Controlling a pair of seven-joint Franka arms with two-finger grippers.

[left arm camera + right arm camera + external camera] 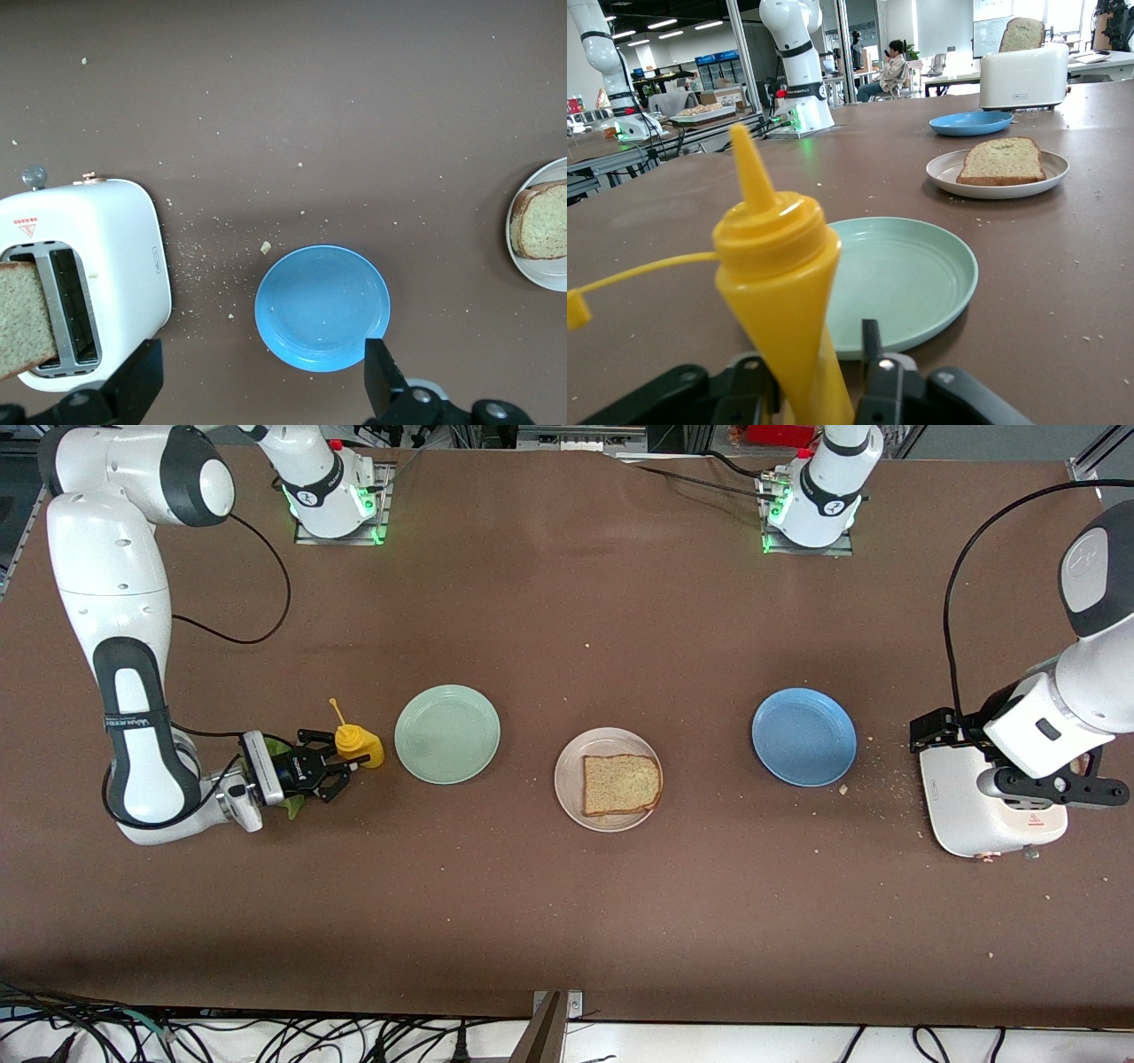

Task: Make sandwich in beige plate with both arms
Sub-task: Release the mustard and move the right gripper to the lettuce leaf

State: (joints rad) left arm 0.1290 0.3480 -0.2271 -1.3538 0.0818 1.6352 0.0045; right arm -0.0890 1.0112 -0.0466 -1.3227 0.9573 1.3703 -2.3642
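Note:
One slice of brown bread (621, 785) lies flat on the beige plate (567, 766) at mid-table; the right wrist view shows that plate (943, 171) and slice (1001, 159) too. My right gripper (345, 772) sits low by the mint-green plate, open around a yellow squeeze bottle (788, 292), with a gap showing at one finger (870, 341). Green lettuce (292, 808) peeks out under that wrist. My left gripper (263, 390) hangs open over the white toaster (974, 815), nothing between its fingers. A second bread slice (22, 314) stands in a toaster slot.
A mint-green plate (447, 733) and a blue plate (803, 736) flank the beige one. Crumbs (264, 247) litter the table between the blue plate and the toaster (124, 257). The bottle's cap dangles on a strap (578, 308).

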